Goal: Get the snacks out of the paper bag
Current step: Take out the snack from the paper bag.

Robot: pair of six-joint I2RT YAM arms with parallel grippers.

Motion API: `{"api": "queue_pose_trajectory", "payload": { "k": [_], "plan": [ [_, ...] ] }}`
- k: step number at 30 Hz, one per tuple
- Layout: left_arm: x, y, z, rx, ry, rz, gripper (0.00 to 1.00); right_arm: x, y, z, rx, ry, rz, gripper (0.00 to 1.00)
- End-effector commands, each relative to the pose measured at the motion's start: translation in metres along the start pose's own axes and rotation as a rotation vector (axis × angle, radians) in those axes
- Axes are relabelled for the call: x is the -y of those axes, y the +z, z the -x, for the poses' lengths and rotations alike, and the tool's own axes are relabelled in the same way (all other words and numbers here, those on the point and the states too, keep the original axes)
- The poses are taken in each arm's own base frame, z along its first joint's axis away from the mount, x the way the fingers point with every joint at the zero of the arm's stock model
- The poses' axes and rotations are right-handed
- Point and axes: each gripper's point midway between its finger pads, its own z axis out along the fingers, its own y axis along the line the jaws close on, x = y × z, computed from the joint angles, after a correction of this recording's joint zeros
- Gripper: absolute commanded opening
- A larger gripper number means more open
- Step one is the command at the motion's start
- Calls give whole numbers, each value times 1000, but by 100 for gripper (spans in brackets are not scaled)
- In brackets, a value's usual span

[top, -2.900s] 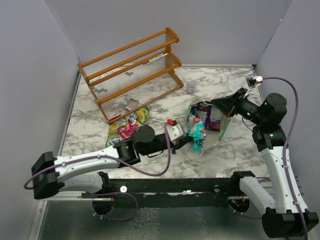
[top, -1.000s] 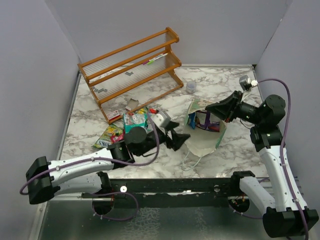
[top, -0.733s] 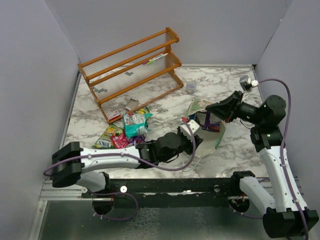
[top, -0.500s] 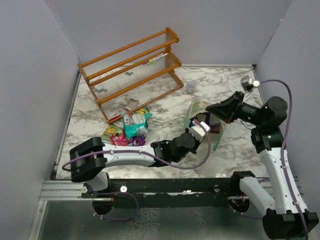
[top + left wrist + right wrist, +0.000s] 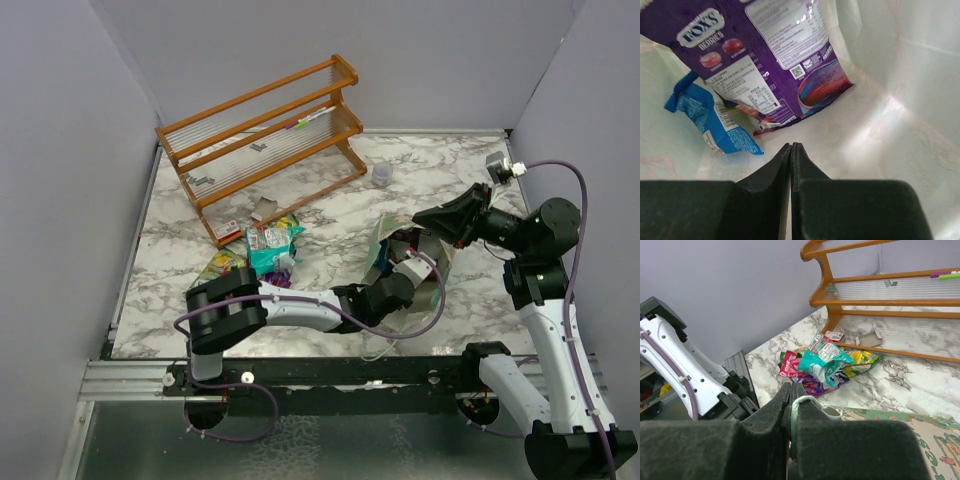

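The mint-green paper bag (image 5: 437,282) lies on its side at centre right, its mouth toward the left arm. My right gripper (image 5: 424,216) is shut on the bag's upper rim (image 5: 801,407) and holds it up. My left gripper (image 5: 791,146) is shut and empty, reached deep inside the bag (image 5: 900,115). Just ahead of its tips lie a purple berry packet (image 5: 760,55) and a small blue wrapper (image 5: 705,117). A pile of snacks (image 5: 258,252), teal, pink and green-yellow, lies on the table left of the bag; it also shows in the right wrist view (image 5: 827,362).
A wooden rack (image 5: 262,135) stands at the back left, with white cards (image 5: 228,232) at its foot. A small grey cup (image 5: 382,174) stands behind the bag. The left arm (image 5: 300,310) stretches across the front of the table. Grey walls close both sides.
My left gripper dropped the teal packet on the pile, then swung right and reached into the bag's mouth. My right gripper has kept hold of the rim and raised it a little.
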Motion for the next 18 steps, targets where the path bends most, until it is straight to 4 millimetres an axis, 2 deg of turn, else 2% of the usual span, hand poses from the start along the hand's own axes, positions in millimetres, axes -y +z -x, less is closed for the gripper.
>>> {"api": "queue_pose_trajectory", "payload": {
  "k": [1, 6, 11, 18],
  "plan": [
    [0, 13, -6, -15, 10, 48, 5, -12, -1, 5, 15, -40, 38, 2],
    [-16, 26, -20, -78, 99, 173, 6, -11, -1, 3, 12, -36, 41, 2],
    [-40, 38, -32, -125, 125, 272, 16, -12, -1, 3, 13, -41, 40, 2],
    [-60, 53, -37, -155, 119, 314, 49, -12, -2, 3, 11, -45, 32, 2]
  ]
}}
